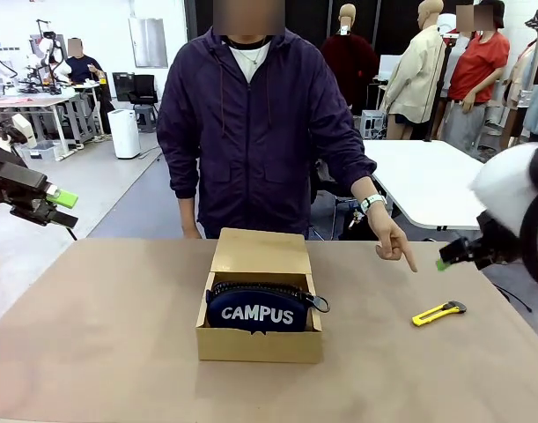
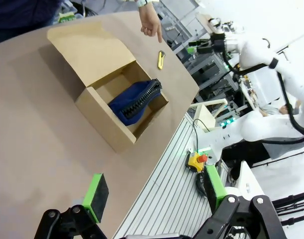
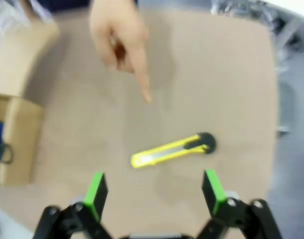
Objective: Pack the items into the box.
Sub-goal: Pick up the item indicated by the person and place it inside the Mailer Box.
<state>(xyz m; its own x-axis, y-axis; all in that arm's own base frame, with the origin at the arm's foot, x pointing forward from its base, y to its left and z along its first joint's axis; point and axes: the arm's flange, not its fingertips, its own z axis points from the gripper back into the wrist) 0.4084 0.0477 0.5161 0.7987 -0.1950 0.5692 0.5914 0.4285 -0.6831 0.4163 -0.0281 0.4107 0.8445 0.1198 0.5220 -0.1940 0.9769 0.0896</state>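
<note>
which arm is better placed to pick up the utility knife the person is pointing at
Right. The right gripper hangs open, aimed at the utility knife close by on the table's right side. The left gripper sits far off at the left edge, with the box between it and the knife.

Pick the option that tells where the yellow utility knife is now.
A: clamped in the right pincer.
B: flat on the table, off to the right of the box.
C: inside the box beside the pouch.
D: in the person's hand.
B: the utility knife lies flat on the table, apart from the box, with the person's hand pointing down near it and the open right pincer above it.
</note>
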